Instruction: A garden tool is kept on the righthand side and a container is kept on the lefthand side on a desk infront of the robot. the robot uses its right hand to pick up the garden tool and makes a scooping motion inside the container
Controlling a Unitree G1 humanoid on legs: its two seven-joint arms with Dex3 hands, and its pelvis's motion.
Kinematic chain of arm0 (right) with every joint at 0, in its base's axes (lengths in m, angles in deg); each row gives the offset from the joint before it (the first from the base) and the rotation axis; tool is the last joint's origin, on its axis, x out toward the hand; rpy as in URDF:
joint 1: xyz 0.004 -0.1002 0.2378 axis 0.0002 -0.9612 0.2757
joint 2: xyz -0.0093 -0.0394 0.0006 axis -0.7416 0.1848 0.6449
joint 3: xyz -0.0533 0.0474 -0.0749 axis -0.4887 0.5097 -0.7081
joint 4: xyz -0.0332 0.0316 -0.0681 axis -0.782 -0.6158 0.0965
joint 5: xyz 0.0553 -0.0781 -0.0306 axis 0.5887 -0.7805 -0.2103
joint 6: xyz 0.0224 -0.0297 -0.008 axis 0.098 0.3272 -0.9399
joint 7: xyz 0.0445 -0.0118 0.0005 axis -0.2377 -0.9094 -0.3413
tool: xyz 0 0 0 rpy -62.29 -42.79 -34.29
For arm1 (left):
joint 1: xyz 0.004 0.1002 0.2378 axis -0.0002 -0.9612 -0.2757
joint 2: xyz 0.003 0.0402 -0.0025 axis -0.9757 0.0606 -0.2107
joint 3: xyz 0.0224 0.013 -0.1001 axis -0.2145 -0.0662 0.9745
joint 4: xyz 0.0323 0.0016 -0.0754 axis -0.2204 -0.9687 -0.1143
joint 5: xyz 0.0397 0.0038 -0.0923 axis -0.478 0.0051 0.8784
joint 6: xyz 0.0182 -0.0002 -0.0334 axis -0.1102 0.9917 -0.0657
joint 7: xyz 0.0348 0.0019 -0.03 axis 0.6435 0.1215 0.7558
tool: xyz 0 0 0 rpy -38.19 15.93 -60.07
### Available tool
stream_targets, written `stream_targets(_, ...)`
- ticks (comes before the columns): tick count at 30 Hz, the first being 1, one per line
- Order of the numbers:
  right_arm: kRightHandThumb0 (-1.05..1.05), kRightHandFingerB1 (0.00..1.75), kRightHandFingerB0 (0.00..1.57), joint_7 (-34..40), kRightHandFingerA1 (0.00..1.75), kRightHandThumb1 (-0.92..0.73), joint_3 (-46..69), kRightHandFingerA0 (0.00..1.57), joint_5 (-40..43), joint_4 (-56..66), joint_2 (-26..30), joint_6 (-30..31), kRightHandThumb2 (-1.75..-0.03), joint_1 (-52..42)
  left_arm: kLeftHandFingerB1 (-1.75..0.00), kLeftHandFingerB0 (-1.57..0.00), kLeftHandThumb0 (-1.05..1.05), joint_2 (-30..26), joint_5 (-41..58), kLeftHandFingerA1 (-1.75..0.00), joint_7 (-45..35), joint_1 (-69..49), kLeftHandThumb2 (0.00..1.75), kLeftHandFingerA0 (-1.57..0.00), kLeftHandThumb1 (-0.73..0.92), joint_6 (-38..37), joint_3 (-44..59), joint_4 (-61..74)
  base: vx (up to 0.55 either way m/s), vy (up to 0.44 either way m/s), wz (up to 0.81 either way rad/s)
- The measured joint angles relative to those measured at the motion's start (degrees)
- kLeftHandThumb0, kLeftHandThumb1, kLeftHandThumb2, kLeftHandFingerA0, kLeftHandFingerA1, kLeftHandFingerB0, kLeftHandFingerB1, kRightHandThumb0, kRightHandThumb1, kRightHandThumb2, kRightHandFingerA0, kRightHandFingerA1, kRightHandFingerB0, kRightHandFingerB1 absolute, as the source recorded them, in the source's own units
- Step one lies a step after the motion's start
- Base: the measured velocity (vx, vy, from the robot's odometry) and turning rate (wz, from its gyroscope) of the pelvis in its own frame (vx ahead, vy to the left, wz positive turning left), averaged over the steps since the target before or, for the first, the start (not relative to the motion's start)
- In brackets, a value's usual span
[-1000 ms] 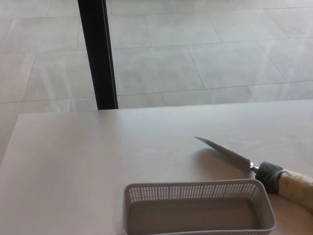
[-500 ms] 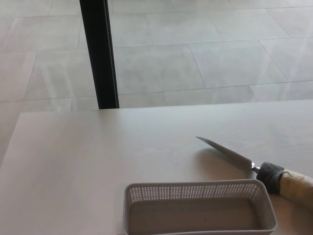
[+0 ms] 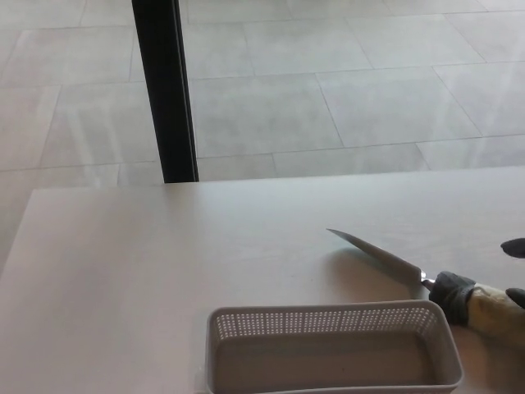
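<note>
At the right edge, the open, empty right hand flanks the garden tool's handle.

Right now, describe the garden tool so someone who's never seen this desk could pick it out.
Start at the pale desk and find the grey perforated basket at its near edge. Just right of it lies the garden tool: a narrow pointed metal blade aimed up-left, on a light handle with a dark collar, the only metal thing there.

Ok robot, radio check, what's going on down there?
Right hand just at the frame edge, holding nothing. Left hand out of view. Trowel flat on the desk, beside the empty basket. Nothing blocking.
</note>
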Motion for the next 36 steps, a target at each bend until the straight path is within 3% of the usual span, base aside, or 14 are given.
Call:
stream_targets(11,-0.85,0.35,0.34,0.02,0.45,-0.79,-8.85,0.23,-8.8,-3.39,0.02,-0.92,-0.75,4.3,-0.56,-0.48,-0.39,0.0,0.04,-0.73,-0.2,0.23,0.6,-0.69,0.66,0.0,-0.08,0.09,0.0,0.0,0.0)
stream_targets(19,-0.79,0.3,0.29,0.74,0.46,-0.74,-13.63,0.17,-15.34,-2.27,-0.02,-1.26,-0.63,5.25,-0.57,-0.5,-0.38,0.0,0.05,-0.74,-0.4,0.23,0.6,-0.69,0.66,0.0,-0.1,0.37,0.0,0.0,0.0)
stream_targets(20,-0.72,0.45,0.21,0.83,0.52,-0.53,-13.97,0.08,-15.84,-2.25,-0.02,-1.08,-0.89,5.36,-0.56,-0.5,-0.39,0.0,0.05,-0.73,-0.4,0.24,0.6,-0.68,0.66,0.0,-0.1,0.4,0.0,0.0,0.0)
stream_targets(23,-0.66,0.44,0.22,1.12,0.51,-0.51,-15.58,0.04,-18.54,-2.52,-0.17,0.46,-0.84,5.89,-0.54,-0.47,-0.38,0.0,0.06,-0.73,-0.4,0.3,0.59,-0.7,0.66,0.01,-0.09,0.44,0.0,0.0,0.0)
stream_targets(24,-0.62,0.32,0.31,1.17,0.49,-0.66,-16.05,0.06,-19.29,-2.7,-0.24,1.02,-0.61,6.1,-0.54,-0.47,-0.39,0.0,0.06,-0.75,-0.4,0.33,0.59,-0.71,0.65,0.01,-0.08,0.4,0.0,0.0,0.0)
stream_targets(25,-0.72,0.45,0.23,1.22,0.52,-0.51,-16.56,0.05,-20.1,-3.02,-0.35,1.65,-0.84,6.35,-0.55,-0.45,-0.41,0.0,0.07,-0.74,-0.4,0.38,0.6,-0.67,0.67,0.02,-0.06,0.34,0.0,0.0,0.0)
stream_targets(28,-0.72,0.44,0.22,1.46,0.54,-0.51,-17.71,0.05,-22.44,-4.37,-0.65,3.73,-0.85,7.2,-0.55,-0.46,-0.4,0.0,0.07,-0.73,-0.45,0.42,0.6,-0.67,0.65,0.02,-0.07,0.34,0.0,0.0,0.0)
stream_targets(29,-0.68,0.32,0.28,1.53,0.52,-0.66,-18.01,0.05,-23.13,-4.73,-0.72,4.39,-0.6,7.46,-0.57,-0.48,-0.4,0.0,0.07,-0.75,-0.48,0.42,0.6,-0.67,0.65,0.02,-0.06,0.33,0.0,0.0,0.0)
stream_targets(30,-0.68,0.32,0.28,1.61,0.52,-0.66,-18.4,0.05,-24.01,-5.23,-0.82,5.15,-0.6,7.84,-0.57,-0.48,-0.4,0.0,0.09,-0.75,-0.5,0.42,0.6,-0.67,0.65,0.04,-0.04,0.34,0.0,0.0,0.0)
stream_targets(31,-0.72,0.43,0.17,1.68,0.57,-0.52,-18.79,0.07,-24.78,-5.76,-0.94,5.82,-0.85,8.2,-0.53,-0.45,-0.4,0.0,0.12,-0.69,-0.52,0.42,0.6,-0.65,0.67,0.06,-0.01,0.36,0.0,0.0,0.0)
stream_targets(33,-0.71,0.42,0.17,1.69,0.57,-0.51,-19.62,0.1,-26.4,-6.55,-1.35,7.5,-0.84,8.76,-0.55,-0.48,-0.39,0.0,0.11,-0.7,-0.59,0.44,0.6,-0.67,0.67,0.08,-0.02,0.35,0.0,0.0,0.0)
stream_targets(34,-0.69,0.42,0.18,1.69,0.67,-0.5,-19.83,0.3,-26.81,-6.67,-1.46,7.92,-0.86,8.85,-0.52,-0.43,-0.39,0.0,0.12,-0.68,-0.6,0.45,0.6,-0.6,0.67,0.1,-0.02,0.35,0.0,0.0,0.0)
stream_targets(35,-0.69,0.42,0.18,1.69,0.67,-0.5,-20.34,0.3,-27.78,-6.96,-1.79,9.03,-0.86,9.04,-0.52,-0.43,-0.39,0.0,0.11,-0.68,-0.66,0.52,0.6,-0.6,0.67,0.15,-0.03,0.3,0.0,0.0,0.0)
stream_targets(36,-0.66,0.31,0.24,1.69,0.75,-0.62,-20.72,0.46,-28.52,-7.16,-2.18,9.88,-0.6,9.25,-0.54,-0.46,-0.4,0.0,0.11,-0.69,-0.72,0.6,0.6,-0.61,0.67,0.18,-0.05,0.2,0.0,0.0,0.0)
